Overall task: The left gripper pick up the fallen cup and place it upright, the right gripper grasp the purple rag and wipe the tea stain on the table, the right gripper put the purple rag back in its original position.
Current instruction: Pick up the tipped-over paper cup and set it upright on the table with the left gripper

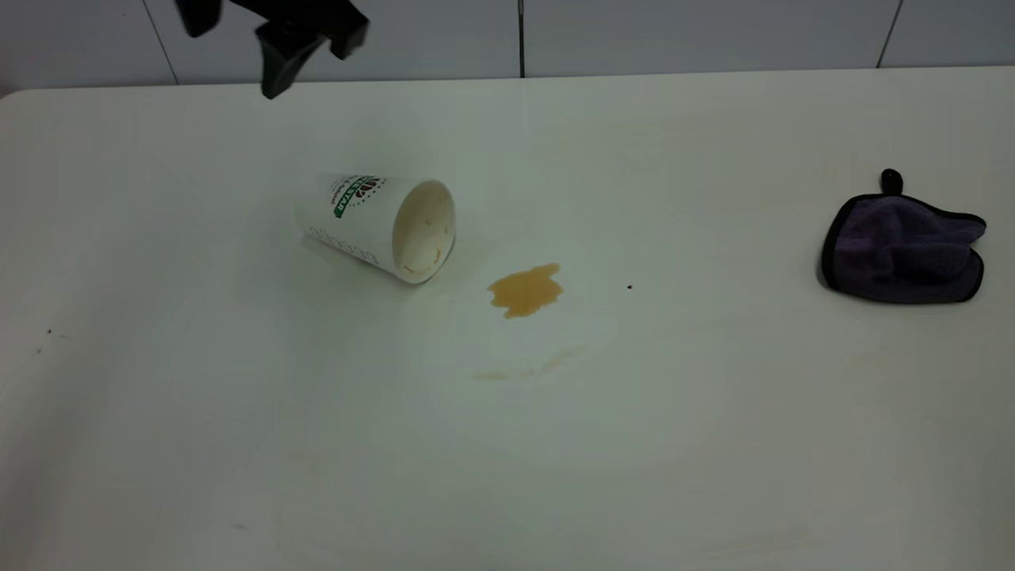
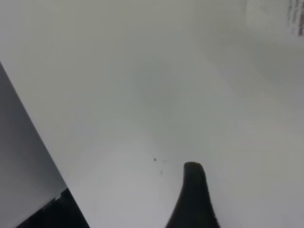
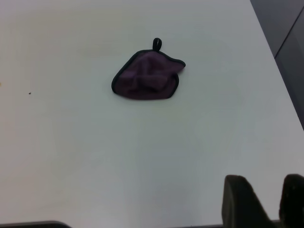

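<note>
left gripper aloft, empty-fingered

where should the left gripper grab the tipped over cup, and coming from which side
Judging by its pose, grip the cup across its round sidewall near the middle, coming down from above. It lies on its side on the table, mouth toward the tea stain. The left gripper hangs above and behind it.

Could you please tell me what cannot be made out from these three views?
- Left end effector: cut off by the exterior view's top edge; its wrist view shows one finger only.
- Right end effector: outside the exterior view; cut off by its wrist view's bottom edge.
- Cup base: faces away.
- Purple rag underside: hidden.
</note>
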